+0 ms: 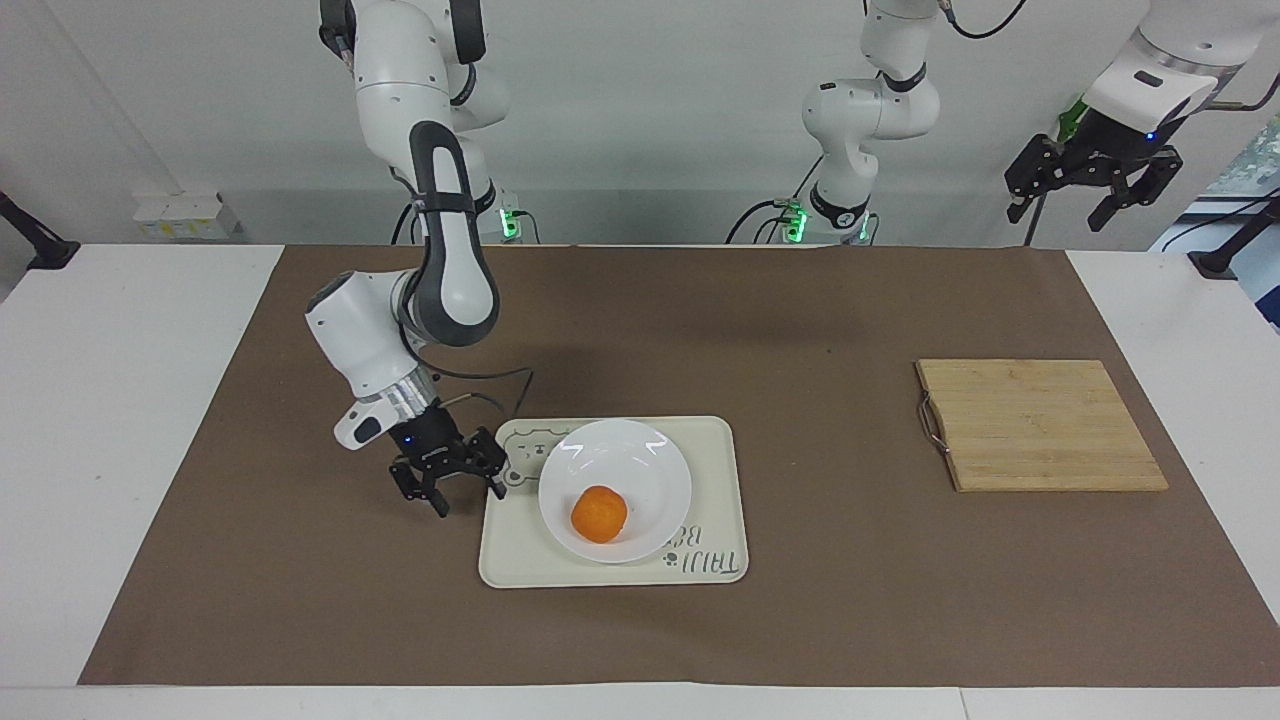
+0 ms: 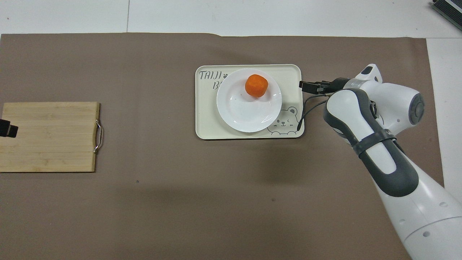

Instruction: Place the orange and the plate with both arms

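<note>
The orange rests in the white plate, toward its rim farther from the robots. The plate stands on a cream tray with a bear drawing. My right gripper hangs open and empty just above the mat, beside the tray's edge toward the right arm's end, touching nothing. My left gripper waits open and empty, raised high over the left arm's end of the table.
A wooden cutting board with a metal handle lies toward the left arm's end. A brown mat covers most of the white table.
</note>
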`<state>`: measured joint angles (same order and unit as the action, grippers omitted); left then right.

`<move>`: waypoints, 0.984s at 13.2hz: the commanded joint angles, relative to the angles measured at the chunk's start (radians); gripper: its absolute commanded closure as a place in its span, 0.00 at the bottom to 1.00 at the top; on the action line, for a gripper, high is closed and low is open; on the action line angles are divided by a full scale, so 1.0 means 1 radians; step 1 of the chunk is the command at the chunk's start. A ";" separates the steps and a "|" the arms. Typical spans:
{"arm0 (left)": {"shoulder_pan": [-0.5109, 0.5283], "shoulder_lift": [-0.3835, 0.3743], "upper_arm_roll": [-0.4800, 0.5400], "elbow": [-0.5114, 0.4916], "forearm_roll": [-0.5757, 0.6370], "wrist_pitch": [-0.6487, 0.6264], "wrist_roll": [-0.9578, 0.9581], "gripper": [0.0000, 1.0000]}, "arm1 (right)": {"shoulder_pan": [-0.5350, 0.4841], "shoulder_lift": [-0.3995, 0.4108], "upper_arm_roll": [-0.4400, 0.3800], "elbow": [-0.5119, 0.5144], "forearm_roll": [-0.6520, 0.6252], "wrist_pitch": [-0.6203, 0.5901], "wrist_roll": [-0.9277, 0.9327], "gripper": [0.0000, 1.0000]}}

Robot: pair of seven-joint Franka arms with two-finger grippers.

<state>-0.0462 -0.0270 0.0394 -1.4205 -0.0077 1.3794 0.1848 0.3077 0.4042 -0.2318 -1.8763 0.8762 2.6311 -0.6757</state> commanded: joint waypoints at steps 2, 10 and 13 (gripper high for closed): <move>0.002 -0.007 -0.003 0.006 0.015 -0.017 -0.004 0.00 | -0.004 -0.096 -0.092 -0.011 -0.280 -0.185 0.131 0.00; 0.002 -0.007 -0.003 0.006 0.015 -0.017 -0.004 0.00 | 0.057 -0.238 -0.090 0.088 -0.715 -0.603 0.677 0.00; 0.002 -0.007 -0.003 0.006 0.017 -0.017 -0.004 0.00 | 0.044 -0.352 -0.092 0.088 -0.715 -0.776 0.737 0.00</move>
<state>-0.0462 -0.0270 0.0394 -1.4205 -0.0077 1.3794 0.1848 0.3735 0.1410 -0.3275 -1.7752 0.1881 1.9486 0.0246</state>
